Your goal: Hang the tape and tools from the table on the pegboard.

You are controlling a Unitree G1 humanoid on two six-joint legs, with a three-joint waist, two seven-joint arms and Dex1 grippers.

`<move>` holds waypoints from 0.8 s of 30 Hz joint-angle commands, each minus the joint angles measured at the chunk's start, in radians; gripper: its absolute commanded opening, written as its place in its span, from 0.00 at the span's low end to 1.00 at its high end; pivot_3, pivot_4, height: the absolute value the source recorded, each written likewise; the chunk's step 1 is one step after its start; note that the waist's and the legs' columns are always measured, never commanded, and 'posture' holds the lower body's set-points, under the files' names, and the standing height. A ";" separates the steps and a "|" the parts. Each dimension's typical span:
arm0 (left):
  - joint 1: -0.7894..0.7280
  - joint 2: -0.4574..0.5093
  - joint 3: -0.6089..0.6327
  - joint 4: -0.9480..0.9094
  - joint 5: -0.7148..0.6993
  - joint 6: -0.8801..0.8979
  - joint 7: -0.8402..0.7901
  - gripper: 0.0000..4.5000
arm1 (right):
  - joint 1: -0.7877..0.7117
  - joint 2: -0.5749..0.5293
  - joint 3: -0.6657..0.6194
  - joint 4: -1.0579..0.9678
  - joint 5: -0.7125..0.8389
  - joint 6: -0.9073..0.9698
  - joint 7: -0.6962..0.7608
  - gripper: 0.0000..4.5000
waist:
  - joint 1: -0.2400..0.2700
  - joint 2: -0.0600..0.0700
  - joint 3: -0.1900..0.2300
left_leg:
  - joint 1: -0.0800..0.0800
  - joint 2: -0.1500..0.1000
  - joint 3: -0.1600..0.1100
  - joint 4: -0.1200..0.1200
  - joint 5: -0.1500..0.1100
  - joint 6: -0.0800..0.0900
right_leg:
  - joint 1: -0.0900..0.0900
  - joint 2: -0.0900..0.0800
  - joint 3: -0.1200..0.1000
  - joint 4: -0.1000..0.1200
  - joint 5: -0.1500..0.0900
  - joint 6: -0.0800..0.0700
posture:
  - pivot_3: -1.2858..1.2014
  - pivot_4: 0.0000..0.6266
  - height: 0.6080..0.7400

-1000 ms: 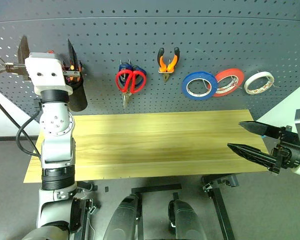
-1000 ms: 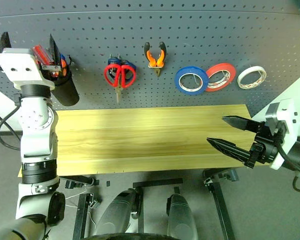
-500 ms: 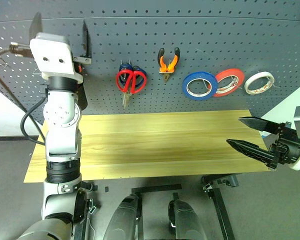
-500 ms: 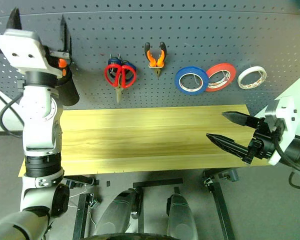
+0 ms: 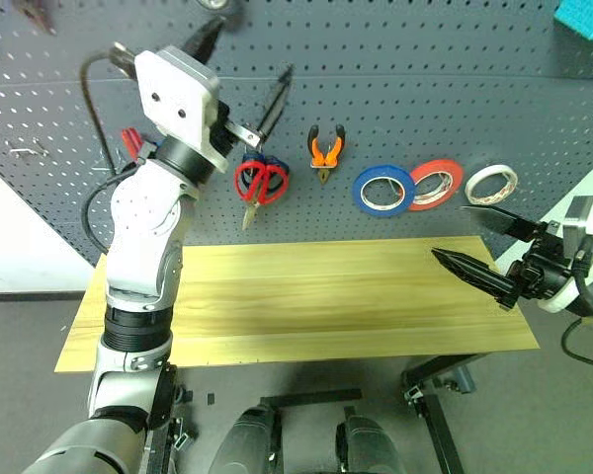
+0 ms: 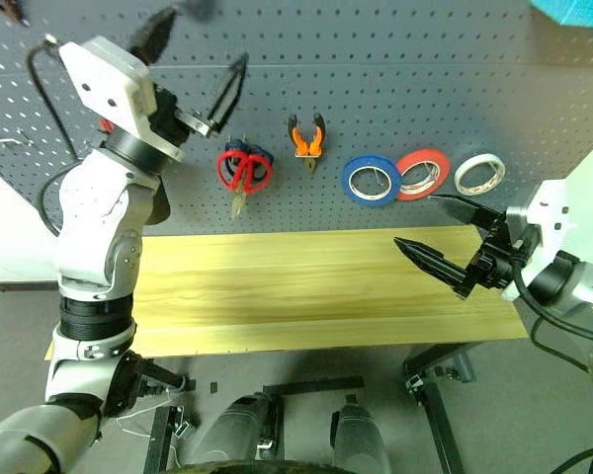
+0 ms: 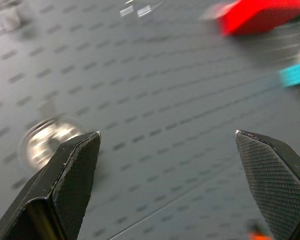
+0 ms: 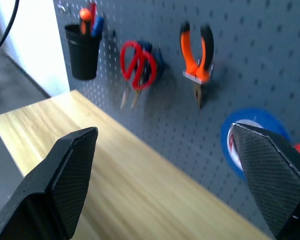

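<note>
Hanging in a row on the dark grey pegboard [image 5: 395, 89]: red-handled scissors [image 5: 260, 183] overlapping a blue-handled pair [image 5: 274, 163], then orange-and-black pliers [image 5: 323, 151], a blue tape roll [image 5: 383, 190], a red tape roll [image 5: 435, 185] and, last on the right, the cream tape ring [image 5: 492, 184]; below them, the light wooden table [image 5: 296, 296]. Raised high against the board, the left gripper [image 5: 245, 69], fingers spread wide and empty, just above and to the left of the red scissors, not touching them; seen from the left wrist, nothing but perforated panel between the two black fingertips [image 7: 72, 172]. High over the right end of the table, the right gripper [image 5: 479, 242], likewise splayed and grasping nothing, pointed across the tabletop toward the board; cream tape ring just above its upper finger, near but apart; pliers and scissors well off to its left. From the right wrist, a black cup [image 8: 83, 57] on the board holding orange, red and blue handles, beyond the scissors; screwdriver not told apart among them.
</note>
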 commanded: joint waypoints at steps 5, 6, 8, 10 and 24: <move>0.100 0.036 -0.065 -0.032 -0.057 0.082 -0.138 1.00 | 0.035 0.050 0.050 -0.060 -0.024 -0.049 -0.017 1.00 | -0.001 0.005 -0.028 | 0.009 0.003 -0.001 -0.008 -0.001 -0.002 | 0.007 0.001 0.001 -0.013 0.003 -0.008 | 0.52 0.00 1.00; 0.121 0.036 -0.072 -0.037 -0.061 0.098 -0.146 1.00 | 0.043 0.061 0.063 -0.067 -0.026 -0.044 -0.030 1.00 | 0.000 0.005 -0.033 | 0.009 0.003 -0.001 -0.009 -0.001 -0.002 | 0.006 0.001 0.001 -0.013 0.003 -0.008 | 0.52 0.00 1.00; 0.175 0.033 -0.092 -0.036 -0.054 0.112 -0.152 1.00 | 0.074 0.061 0.134 -0.077 -0.118 -0.056 -0.059 1.00 | 0.000 0.007 -0.042 | 0.010 0.003 -0.001 -0.010 -0.001 -0.002 | 0.005 0.001 0.003 -0.013 0.004 -0.005 | 0.52 0.00 1.00; 0.235 0.031 -0.122 -0.032 -0.032 0.104 -0.160 1.00 | 0.087 0.096 0.188 -0.086 -0.156 -0.055 -0.109 1.00 | -0.001 0.006 -0.051 | 0.009 0.002 0.000 -0.013 -0.001 -0.002 | 0.004 0.001 0.005 -0.014 0.005 -0.004 | 0.52 0.00 1.00; 0.527 0.087 -0.124 0.168 0.129 -0.073 -0.140 1.00 | 0.310 0.448 0.264 -0.103 -0.303 -0.204 -0.374 1.00 | -0.001 0.016 -0.075 | 0.010 0.002 0.001 -0.016 -0.001 -0.002 | -0.003 0.001 0.014 -0.012 0.003 -0.007 | 0.51 0.00 1.00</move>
